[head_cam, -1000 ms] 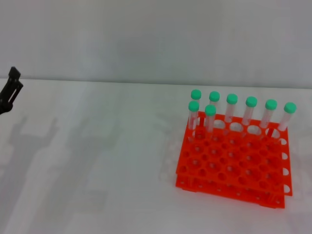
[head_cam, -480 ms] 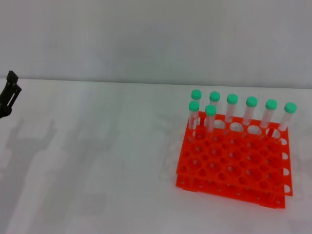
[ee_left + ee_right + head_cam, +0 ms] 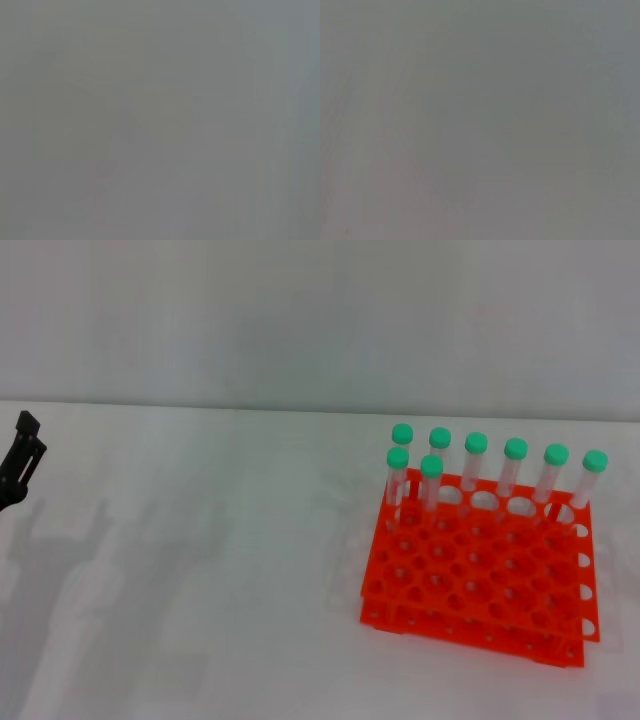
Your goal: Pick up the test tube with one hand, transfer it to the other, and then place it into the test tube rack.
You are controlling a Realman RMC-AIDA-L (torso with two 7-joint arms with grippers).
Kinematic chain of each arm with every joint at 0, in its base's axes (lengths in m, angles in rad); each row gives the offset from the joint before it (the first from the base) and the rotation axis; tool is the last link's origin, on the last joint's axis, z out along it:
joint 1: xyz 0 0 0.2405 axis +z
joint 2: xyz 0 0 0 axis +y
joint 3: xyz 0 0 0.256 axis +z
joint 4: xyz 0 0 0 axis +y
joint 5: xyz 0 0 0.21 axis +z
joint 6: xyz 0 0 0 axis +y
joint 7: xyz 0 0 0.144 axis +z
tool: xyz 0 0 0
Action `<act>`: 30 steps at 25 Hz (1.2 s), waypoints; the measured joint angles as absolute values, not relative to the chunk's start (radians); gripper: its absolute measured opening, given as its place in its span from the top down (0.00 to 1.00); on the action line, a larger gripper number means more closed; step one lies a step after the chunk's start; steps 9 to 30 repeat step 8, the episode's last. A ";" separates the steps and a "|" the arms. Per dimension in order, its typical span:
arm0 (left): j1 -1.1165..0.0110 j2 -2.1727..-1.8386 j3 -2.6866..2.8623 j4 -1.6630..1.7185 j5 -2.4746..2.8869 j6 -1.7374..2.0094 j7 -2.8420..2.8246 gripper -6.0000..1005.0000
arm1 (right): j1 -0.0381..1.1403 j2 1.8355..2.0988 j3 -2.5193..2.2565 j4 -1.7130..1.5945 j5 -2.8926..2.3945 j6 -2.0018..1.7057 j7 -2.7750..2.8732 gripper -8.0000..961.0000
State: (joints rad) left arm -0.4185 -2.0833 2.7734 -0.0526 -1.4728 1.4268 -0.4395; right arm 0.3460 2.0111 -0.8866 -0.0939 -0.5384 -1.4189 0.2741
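The orange-red test tube rack stands on the white table at the right in the head view. Several clear test tubes with green caps stand upright in its back rows, two of them in the second row at the left. No loose test tube shows on the table. Only a black tip of my left gripper shows at the far left edge, far from the rack, with nothing seen in it. My right gripper is out of view. Both wrist views show only plain grey.
The white table stretches between the left gripper and the rack, with soft arm shadows on its left part. A pale wall rises behind the table's far edge.
The left gripper's tip has shifted slightly left and lower at the picture's edge. The rack and its tubes have not moved.
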 joint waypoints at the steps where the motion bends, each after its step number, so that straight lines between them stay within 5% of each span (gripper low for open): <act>1: -0.416 -2.083 2.773 -0.050 -1.473 1.423 -0.439 0.11 | 0.348 2.011 -0.888 -0.093 -0.539 -1.413 0.269 0.09; 30: -0.411 -2.083 2.779 -0.041 -1.465 1.421 -0.431 0.11 | 0.353 2.011 -0.890 -0.103 -0.540 -1.396 0.266 0.09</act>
